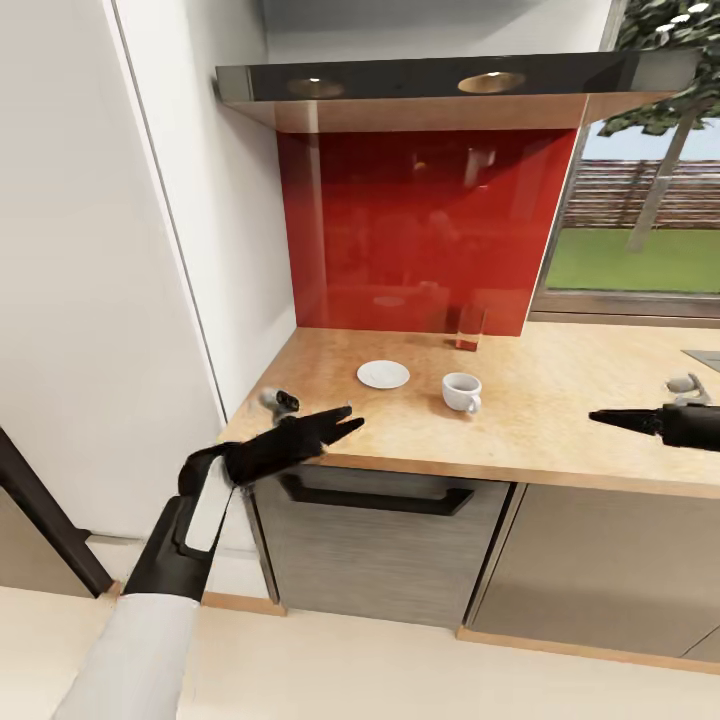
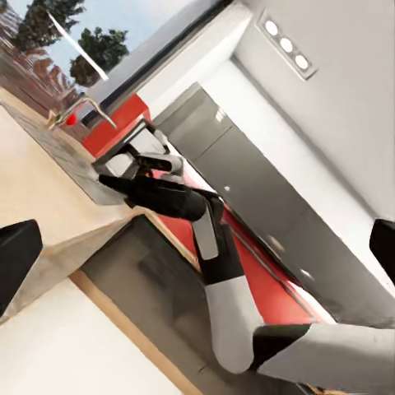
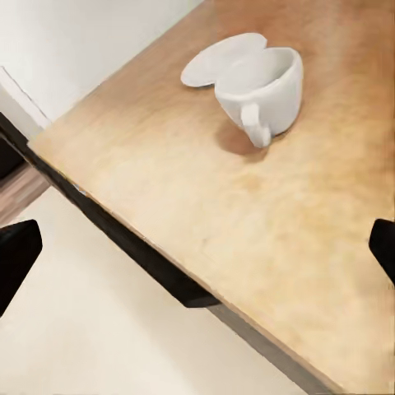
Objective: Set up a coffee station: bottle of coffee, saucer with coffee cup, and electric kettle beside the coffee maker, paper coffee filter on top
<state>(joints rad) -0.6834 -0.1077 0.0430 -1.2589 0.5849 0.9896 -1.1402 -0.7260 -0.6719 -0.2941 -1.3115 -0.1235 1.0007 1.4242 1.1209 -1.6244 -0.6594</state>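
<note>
A white saucer (image 1: 383, 374) lies on the light wood countertop (image 1: 560, 420) in front of the red backsplash. To its right, apart from it, a white coffee cup (image 1: 462, 391) stands upright with its handle toward the front. The right wrist view has the cup (image 3: 263, 86) in front of the saucer (image 3: 218, 58). My left gripper (image 1: 352, 417) hovers open over the counter's front left edge, short of the saucer. My right gripper (image 1: 598, 416) is open at counter height to the right of the cup, pointing at it. The coffee maker, bottle of coffee, paper filter and kettle are out of view.
A glass with red contents (image 1: 470, 327) stands against the backsplash behind the cup. A small grey and black part of my left wrist shows at the counter's left end by the white wall. The sink corner (image 1: 705, 357) sits far right. A hood (image 1: 440, 85) hangs overhead.
</note>
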